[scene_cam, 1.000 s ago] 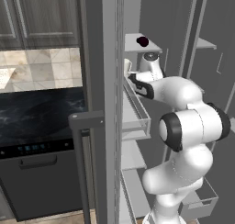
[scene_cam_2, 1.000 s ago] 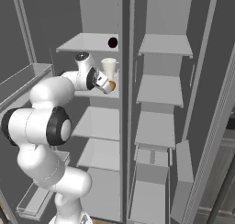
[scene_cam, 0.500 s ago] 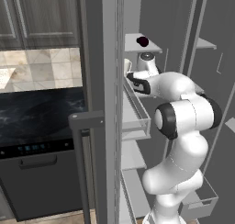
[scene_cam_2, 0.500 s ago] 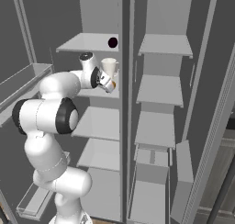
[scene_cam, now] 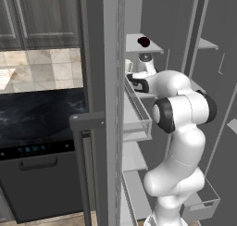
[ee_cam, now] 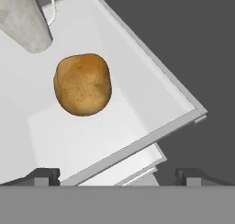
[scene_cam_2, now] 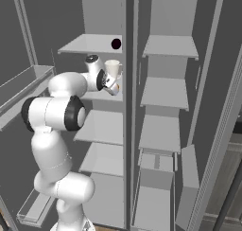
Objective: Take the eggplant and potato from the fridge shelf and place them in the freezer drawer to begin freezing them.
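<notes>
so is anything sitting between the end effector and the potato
Nothing visible. In the hand view the tan-orange rounded potato lies on bare white shelf ahead of the open end effector; the white cup stands beside it, apart.

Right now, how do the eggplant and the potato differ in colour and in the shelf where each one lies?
The eggplant is dark, almost black; the potato is tan-orange with small speckles. The eggplant lies on the top shelf; the potato lies on the shelf below it, beside the white cup. Both are small and rounded.

The potato (ee_cam: pixel 83 84) lies on the white shelf (ee_cam: pixel 137 103), near a white cup (ee_cam: pixel 25 19)
</notes>
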